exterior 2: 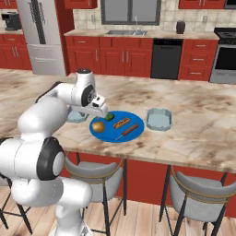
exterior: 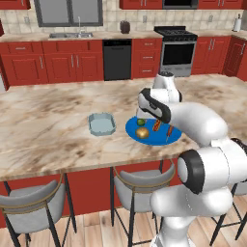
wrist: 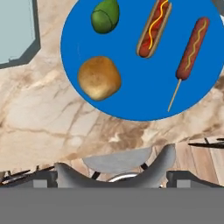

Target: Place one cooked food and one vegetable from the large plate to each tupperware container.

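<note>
The flat round bright blue plate (exterior: 153, 137) lies on the marbled beige stone counter (exterior: 48, 125), near its front edge. Four foods rest on it: a green avocado-like vegetable (wrist: 105, 16), a brown potato (wrist: 99, 78), a hot dog in a bun with a mustard line (wrist: 153, 29), and a corn dog on a stick (wrist: 191, 48). In the hand view the two vegetables lie side by side on one half of the plate, the two sausages on the other, all apart from each other.

One small shallow pale grey-blue tupperware tub (exterior: 102, 123) stands on the counter just beside the plate, on its left in the left base view. A second tub of the same kind (exterior 2: 75, 115) sits on the plate's other side, hidden behind the arm in the left base view.

The tool (exterior 2: 105, 112) hangs above the plate's edge, over the green vegetable. The pictures do not show its fingers clearly enough to tell how wide they stand; nothing appears held.

Grey padded stools (exterior: 29, 202) stand below the counter's front edge.
</note>
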Motion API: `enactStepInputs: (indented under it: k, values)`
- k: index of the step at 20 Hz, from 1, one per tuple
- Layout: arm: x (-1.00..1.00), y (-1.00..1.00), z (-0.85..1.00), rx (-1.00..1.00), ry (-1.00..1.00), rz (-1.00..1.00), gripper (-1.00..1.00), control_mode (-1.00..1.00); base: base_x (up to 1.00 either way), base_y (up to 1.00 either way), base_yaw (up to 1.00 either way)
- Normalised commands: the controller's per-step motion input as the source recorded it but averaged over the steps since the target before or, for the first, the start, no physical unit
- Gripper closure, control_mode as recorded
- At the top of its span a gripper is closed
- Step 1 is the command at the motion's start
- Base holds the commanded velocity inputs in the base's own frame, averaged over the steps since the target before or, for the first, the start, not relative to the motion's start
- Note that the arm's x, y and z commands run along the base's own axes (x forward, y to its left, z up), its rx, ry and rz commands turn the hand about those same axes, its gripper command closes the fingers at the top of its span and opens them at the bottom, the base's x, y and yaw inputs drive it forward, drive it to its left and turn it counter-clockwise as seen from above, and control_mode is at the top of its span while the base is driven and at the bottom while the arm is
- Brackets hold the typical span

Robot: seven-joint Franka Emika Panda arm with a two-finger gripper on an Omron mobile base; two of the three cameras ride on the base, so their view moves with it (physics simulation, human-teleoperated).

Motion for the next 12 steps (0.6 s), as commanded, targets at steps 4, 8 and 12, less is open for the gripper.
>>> enactStepInputs:
  k: [4,8,12]
  values:
    - [0.65,0.06,-0.35,0.0,0.0,-0.01,-1.0,-1.0,0.0,0.0,0.0]
    - [0.52,0.06,-0.46,0.0,0.0,0.0,-1.0,-1.0,0.0,0.0,0.0]
    - [0.4,0.01,-0.49,0.0,-0.02,0.0,-1.0,-1.0,0.0,0.0,0.0]
